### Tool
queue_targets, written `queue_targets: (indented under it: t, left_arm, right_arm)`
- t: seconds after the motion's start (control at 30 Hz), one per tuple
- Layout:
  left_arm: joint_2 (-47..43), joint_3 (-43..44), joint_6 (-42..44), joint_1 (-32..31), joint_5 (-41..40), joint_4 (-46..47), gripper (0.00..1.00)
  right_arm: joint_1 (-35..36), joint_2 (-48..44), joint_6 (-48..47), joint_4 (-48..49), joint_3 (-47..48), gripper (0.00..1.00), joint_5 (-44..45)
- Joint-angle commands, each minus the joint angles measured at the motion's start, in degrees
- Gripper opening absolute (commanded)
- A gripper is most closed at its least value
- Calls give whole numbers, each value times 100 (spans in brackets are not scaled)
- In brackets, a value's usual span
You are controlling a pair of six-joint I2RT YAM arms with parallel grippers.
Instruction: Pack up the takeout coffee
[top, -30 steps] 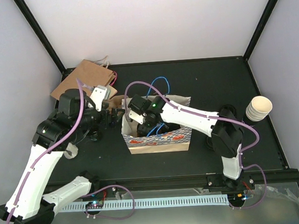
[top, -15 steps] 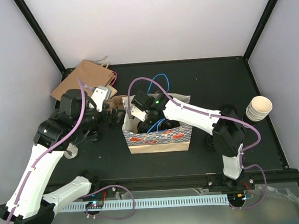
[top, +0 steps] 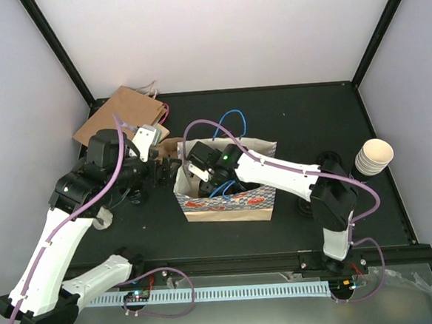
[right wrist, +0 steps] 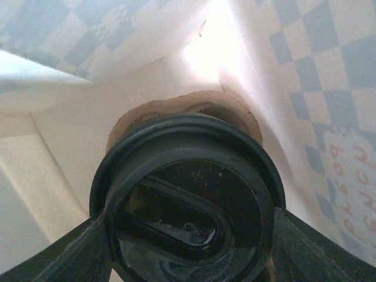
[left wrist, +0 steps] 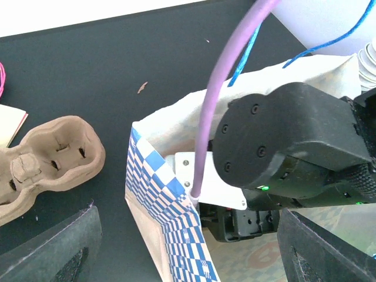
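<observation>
Right jaws pinching takeout coffee point(right wrist: 176, 205) at both sides of lid point(right wrist: 241, 170), down inside checked bag point(top: 230, 200) on desk point(top: 309, 118). Left jaws hanging spread wide at bag's rim, gripping nothing. Cup wall hiding under lid; brownish shape point(right wrist: 235, 107) peeking behind it, hard to identify. Overhead, right arm point(top: 276, 171) blocking bag's interior. Lid showing glossy black, round, with oval recess.

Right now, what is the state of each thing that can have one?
Bag, open, upright.
Cup, lidded, inside the bag.
Right gripper, shut on the cup.
Left gripper, open, empty.
Carrier, visible wells empty.
Cup stack, nested, no lids.
Brown bag, lying flat.
</observation>
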Motion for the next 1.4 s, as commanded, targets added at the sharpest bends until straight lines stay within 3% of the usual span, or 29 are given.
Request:
queue_targets:
  t: [0.0, 0.13, 0.53, 0.57, 0.6, 0.63, 1.37]
  left_arm:
    - [-67, 0, -83, 44, 106, 45, 84]
    - [-102, 6, -85, 44, 100, 43, 84]
    - [-142, 6, -127, 44, 78, 26, 84]
    - [-142, 15, -126, 50, 78, 28, 84]
    - [-134, 28, -133, 45, 80, 27, 84]
    - [-137, 29, -135, 44, 76, 28, 84]
    - [-151, -60, -77, 44, 301, -27, 85]
  right_arm:
    - [-98, 350, -73, -324, -950, 55, -428]
    - [-181, 238, -212, -346, -799, 55, -780]
    - [-124, 233, -58, -1020, 172, 63, -480]
    - [-105, 221, -51, -1089, 296, 72, -449]
    - [-101, 194, -34, -1128, 386, 96, -449]
    - [-95, 160, -30, -1154, 467, 100, -488]
    - [3, -931, 343, -1496, 1415, 100, -488]
